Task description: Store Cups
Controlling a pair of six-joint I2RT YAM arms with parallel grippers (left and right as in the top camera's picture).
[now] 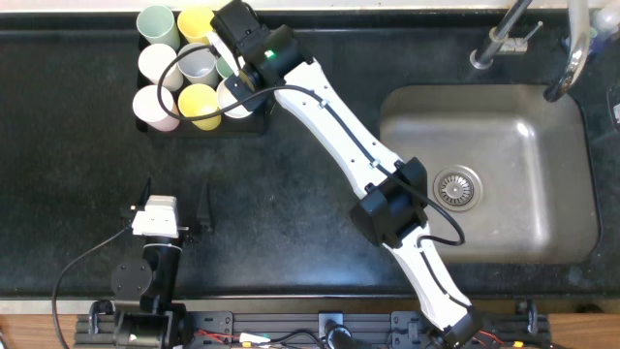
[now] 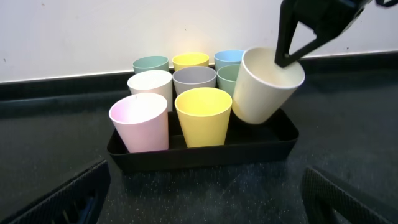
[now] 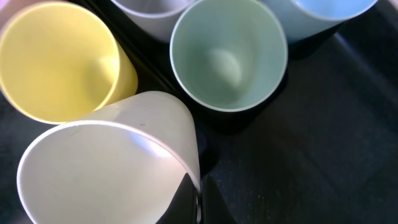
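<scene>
A black tray (image 1: 257, 127) at the counter's back left holds several upright cups: pink (image 2: 140, 121), yellow (image 2: 202, 115), white (image 2: 150, 87), grey (image 2: 194, 81) and others behind. My right gripper (image 2: 287, 57) reaches across to the tray's front right corner and is shut on the rim of a cream cup (image 2: 264, 90). That cup hangs tilted over the corner, beside the yellow cup (image 3: 59, 62) and a pale green cup (image 3: 227, 53). My left gripper (image 1: 176, 199) stands open above the counter, in front of the tray, holding nothing.
A steel sink (image 1: 528, 233) with a drain (image 1: 457, 187) and a faucet (image 1: 504, 39) takes up the right side. The wall runs right behind the tray (image 2: 205, 155). Bare black counter (image 1: 68, 194) lies between the tray and the left arm.
</scene>
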